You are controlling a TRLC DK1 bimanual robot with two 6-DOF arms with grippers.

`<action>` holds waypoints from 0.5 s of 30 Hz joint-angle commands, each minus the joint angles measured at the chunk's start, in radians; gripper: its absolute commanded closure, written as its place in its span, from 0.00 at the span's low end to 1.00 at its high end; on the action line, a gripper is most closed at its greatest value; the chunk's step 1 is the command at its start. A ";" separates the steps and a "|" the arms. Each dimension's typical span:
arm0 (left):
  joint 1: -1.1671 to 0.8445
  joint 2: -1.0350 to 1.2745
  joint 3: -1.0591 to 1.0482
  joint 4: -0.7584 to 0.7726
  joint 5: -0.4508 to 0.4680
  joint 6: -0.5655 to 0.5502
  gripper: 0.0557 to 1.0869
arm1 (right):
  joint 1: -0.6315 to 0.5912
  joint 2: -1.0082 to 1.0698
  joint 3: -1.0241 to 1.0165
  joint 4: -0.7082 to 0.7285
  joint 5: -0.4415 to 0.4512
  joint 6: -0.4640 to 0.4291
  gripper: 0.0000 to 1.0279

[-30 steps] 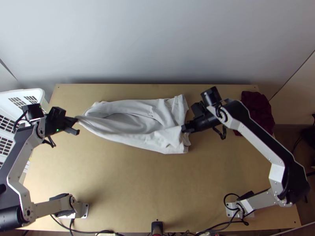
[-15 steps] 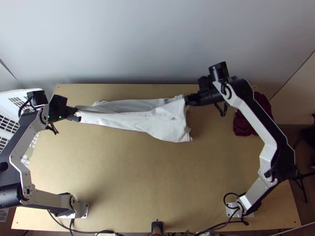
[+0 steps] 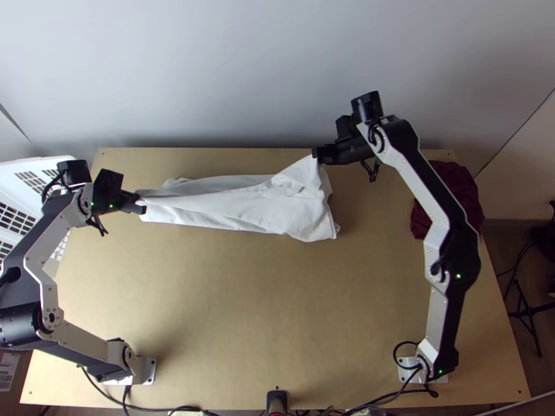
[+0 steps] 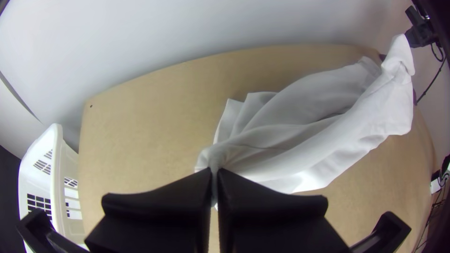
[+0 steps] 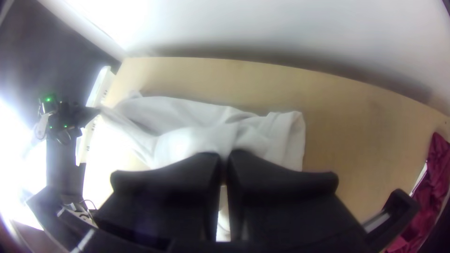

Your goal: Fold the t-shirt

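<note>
The white t-shirt (image 3: pixel 243 204) lies stretched left to right near the table's back, its near layer raised over the cloth behind it. At its left end, my left gripper (image 3: pixel 137 200) is shut on an edge. In the left wrist view, gathered fabric comes up between that gripper's fingertips (image 4: pixel 215 171). My right gripper (image 3: pixel 318 156) is shut on the shirt's raised right corner, above the table's back edge. In the right wrist view, the t-shirt (image 5: pixel 187 140) runs into the right gripper's closed fingertips (image 5: pixel 225 157).
A white slotted basket (image 3: pixel 21 201) stands by the table's left edge. Dark red cloth (image 3: pixel 454 197) lies bunched at the back right. Bare table (image 3: pixel 263 312) spreads in front of the shirt, and the wall rises behind it.
My right gripper has moved toward the back wall and slightly left, drawing the shirt's right corner with it. The left gripper has shifted slightly right and back, still holding its end.
</note>
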State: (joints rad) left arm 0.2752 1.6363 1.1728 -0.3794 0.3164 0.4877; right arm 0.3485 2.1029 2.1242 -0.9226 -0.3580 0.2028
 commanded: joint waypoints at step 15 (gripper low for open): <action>-0.010 0.211 0.065 0.123 -0.014 -0.179 0.96 | -0.046 0.259 0.086 0.053 0.053 -0.005 0.97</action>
State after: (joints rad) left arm 0.2787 1.7657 1.2110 -0.2951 0.3023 0.3988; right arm 0.3096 2.3062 2.2074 -0.9009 -0.3130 0.1944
